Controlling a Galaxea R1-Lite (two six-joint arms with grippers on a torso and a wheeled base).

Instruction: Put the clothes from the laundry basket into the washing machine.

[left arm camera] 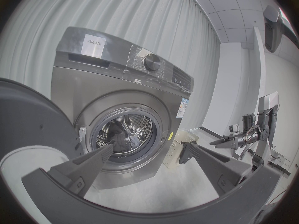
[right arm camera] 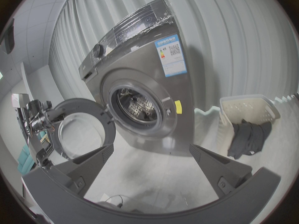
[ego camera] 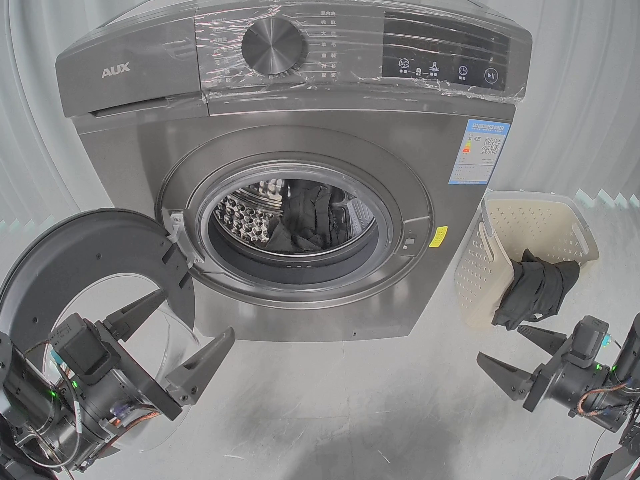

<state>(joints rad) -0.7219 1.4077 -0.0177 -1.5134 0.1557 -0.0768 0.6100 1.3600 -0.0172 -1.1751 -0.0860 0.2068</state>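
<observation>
The grey washing machine (ego camera: 293,141) stands with its round door (ego camera: 87,255) swung open to the left. Dark clothes (ego camera: 303,225) lie inside the drum. To the machine's right sits the cream laundry basket (ego camera: 477,268), with a dark garment (ego camera: 537,288) draped over its front rim and hanging down outside. My left gripper (ego camera: 193,315) hovers open and empty low in front of the open door. My right gripper (ego camera: 500,343) is open and empty just in front of the basket, its tips pointing toward the hanging garment (right arm camera: 247,137). The drum opening (right arm camera: 137,108) is unobstructed.
The open door (right arm camera: 81,128) juts out on the left side, close to my left arm. Pale curtains hang behind the machine. Bare grey floor (ego camera: 347,395) spreads between both grippers and the machine front.
</observation>
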